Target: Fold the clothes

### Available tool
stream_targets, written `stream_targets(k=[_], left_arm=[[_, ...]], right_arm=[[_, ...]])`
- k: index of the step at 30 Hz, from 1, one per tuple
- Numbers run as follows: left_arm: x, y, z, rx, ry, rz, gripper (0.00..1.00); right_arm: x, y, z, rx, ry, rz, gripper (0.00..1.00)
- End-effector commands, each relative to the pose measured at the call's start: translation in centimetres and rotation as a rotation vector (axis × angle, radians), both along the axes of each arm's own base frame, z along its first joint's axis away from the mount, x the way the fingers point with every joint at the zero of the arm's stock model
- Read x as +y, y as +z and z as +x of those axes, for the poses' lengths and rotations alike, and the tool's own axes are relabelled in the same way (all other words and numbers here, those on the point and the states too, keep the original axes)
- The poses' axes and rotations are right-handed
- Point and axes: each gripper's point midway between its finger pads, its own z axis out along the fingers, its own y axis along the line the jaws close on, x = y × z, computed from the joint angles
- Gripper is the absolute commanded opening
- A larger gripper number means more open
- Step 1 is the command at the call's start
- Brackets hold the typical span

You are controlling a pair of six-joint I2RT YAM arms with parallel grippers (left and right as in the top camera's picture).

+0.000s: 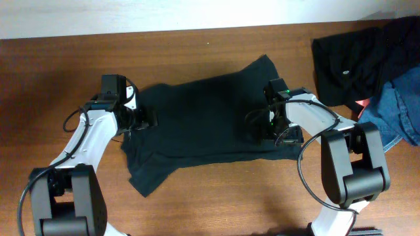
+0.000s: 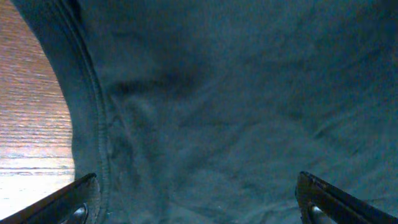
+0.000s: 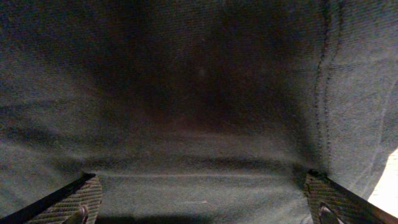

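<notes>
The left arm [image 1: 90, 137] and right arm [image 1: 315, 118] are built of white links joined by rounded black housings [image 1: 354, 164]. Black cables [image 1: 300, 160] are looped alongside. A green light [image 1: 286, 89] is seen on the right wrist. The fingers [image 3: 74, 199] are dark and ridged.

Robot lab bench: left arm [image 1: 88, 136] and right arm [image 1: 315, 115] at a wooden table [image 1: 216, 196]

A black T-shirt [image 1: 203, 121] is seen spread out on a wooden table [image 1: 216, 196]. The left gripper [image 1: 143, 118] is placed at its left edge, the right gripper [image 1: 261, 130] over its right part. A dark garment [image 1: 348, 62] and blue denim [image 1: 401, 105] are piled at the far right corner.
</notes>
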Motion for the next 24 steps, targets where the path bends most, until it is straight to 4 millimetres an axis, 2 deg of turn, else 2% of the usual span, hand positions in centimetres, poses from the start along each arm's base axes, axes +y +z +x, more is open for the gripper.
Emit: stream_targets(k=[1, 4, 6, 7, 10, 14, 16, 17, 18, 19, 20, 23, 24], left_arm=[[-0.5, 0.0, 0.3, 0.001, -0.012, -0.029, 1.0], [-0.8, 0.4, 1.1, -0.039, -0.028, -0.025, 0.96], [-1.3, 0.7, 1.8, -0.079, -0.074, -0.012, 0.89], [-1.4, 0.9, 2.2, -0.098, -0.092, -0.003, 0.81], [-0.4, 1.7, 3.4, -0.139, -0.071, 0.097, 0.81], [1.4, 3.9, 5.3, -0.199, -0.027, 0.215, 0.8], [1.3, 4.8, 6.3, -0.243, -0.021, 0.214, 0.67], [1.3, 5.1, 6.8, -0.266, -0.018, 0.213, 0.55], [1.2, 5.3, 7.1, -0.282, -0.017, 0.212, 0.33], [1.3, 5.3, 7.4, -0.295, -0.014, 0.212, 0.18], [1.2, 5.4, 7.8, -0.307, -0.013, 0.211, 0.11], [1.2, 4.4, 8.6, -0.314, -0.013, 0.21, 0.01], [1.1, 3.8, 8.7, -0.306, -0.014, 0.21, 0.01]], right_arm=[[-0.7, -0.8, -0.7, 0.026, -0.005, -0.033, 0.99], [-0.7, -0.8, -0.7, 0.026, -0.005, -0.033, 0.99], [-0.7, -0.8, -0.7, 0.026, -0.005, -0.033, 0.99], [-0.7, -0.8, -0.7, 0.026, -0.005, -0.033, 0.99], [-0.7, -0.8, -0.7, 0.026, -0.005, -0.033, 0.99], [-0.7, -0.8, -0.7, 0.026, -0.005, -0.033, 0.99], [-0.7, -0.8, -0.7, 0.026, -0.005, -0.033, 0.99], [-0.7, -0.8, -0.7, 0.026, -0.005, -0.033, 0.99], [-0.7, -0.8, -0.7, 0.026, -0.005, -0.033, 0.99], [-0.7, -0.8, -0.7, 0.026, -0.005, -0.033, 0.99], [-0.7, -0.8, -0.7, 0.026, -0.005, -0.033, 0.99], [-0.7, -0.8, -0.7, 0.026, -0.005, -0.033, 0.98], [-0.7, -0.8, -0.7, 0.026, -0.005, -0.033, 0.99]])
